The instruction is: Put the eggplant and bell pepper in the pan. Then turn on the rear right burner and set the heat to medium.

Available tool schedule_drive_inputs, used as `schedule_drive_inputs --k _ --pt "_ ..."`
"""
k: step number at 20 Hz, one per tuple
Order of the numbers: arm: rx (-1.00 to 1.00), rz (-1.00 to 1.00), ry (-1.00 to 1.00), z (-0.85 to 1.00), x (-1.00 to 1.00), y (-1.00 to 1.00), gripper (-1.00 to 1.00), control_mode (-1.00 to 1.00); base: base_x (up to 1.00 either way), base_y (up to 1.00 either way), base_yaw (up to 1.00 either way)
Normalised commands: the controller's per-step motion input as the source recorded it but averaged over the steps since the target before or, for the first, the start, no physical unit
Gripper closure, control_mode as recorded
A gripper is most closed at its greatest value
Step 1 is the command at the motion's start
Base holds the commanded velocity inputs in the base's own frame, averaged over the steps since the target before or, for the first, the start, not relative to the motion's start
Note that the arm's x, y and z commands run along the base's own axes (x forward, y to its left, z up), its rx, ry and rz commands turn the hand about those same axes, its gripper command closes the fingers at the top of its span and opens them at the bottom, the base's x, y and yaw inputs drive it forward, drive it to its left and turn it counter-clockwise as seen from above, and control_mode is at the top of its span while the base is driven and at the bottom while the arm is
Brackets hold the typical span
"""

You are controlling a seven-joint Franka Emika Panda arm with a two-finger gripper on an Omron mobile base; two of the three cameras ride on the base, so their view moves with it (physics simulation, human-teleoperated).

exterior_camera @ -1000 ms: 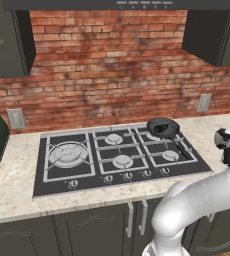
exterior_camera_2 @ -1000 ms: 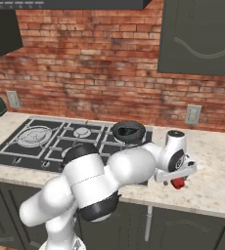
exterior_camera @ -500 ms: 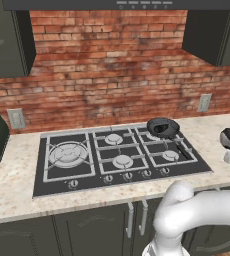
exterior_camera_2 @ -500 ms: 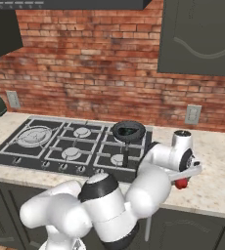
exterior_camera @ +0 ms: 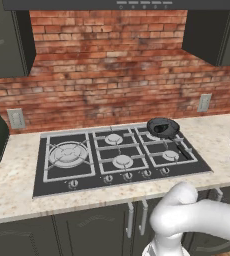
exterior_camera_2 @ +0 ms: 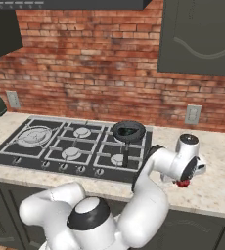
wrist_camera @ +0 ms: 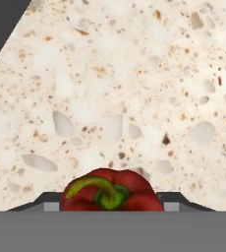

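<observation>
The bell pepper (wrist_camera: 112,191) sits between my two finger tips, stem toward the camera, its lower half cut off by the frame edge; my gripper (wrist_camera: 112,204) is clamped on it from both sides. Under it lies the speckled counter (wrist_camera: 134,88), right of the stove. From the right base, only a scrap of red (exterior_camera_2: 183,183) shows beneath my hand. The pan (exterior_camera_2: 128,131) rests on the rear right burner, holding something dark, probably the eggplant (exterior_camera: 161,129), though it is hard to make out.
</observation>
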Motion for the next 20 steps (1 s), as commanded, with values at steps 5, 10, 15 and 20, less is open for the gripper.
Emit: schedule_drive_inputs --k 5,10,15,20 --pt "-0.06 0.00 -0.23 0.48 -0.18 0.43 1.00 -1.00 0.00 0.00 0.00" --pt "-0.04 0.00 0.01 0.62 0.03 0.48 1.00 -1.00 0.00 0.00 0.00" --pt "-0.01 0.00 0.06 0.61 0.20 0.37 1.00 -1.00 0.00 0.00 0.00" --pt "0.00 0.02 0.00 0.51 0.08 0.12 1.00 -1.00 0.00 0.00 0.00"
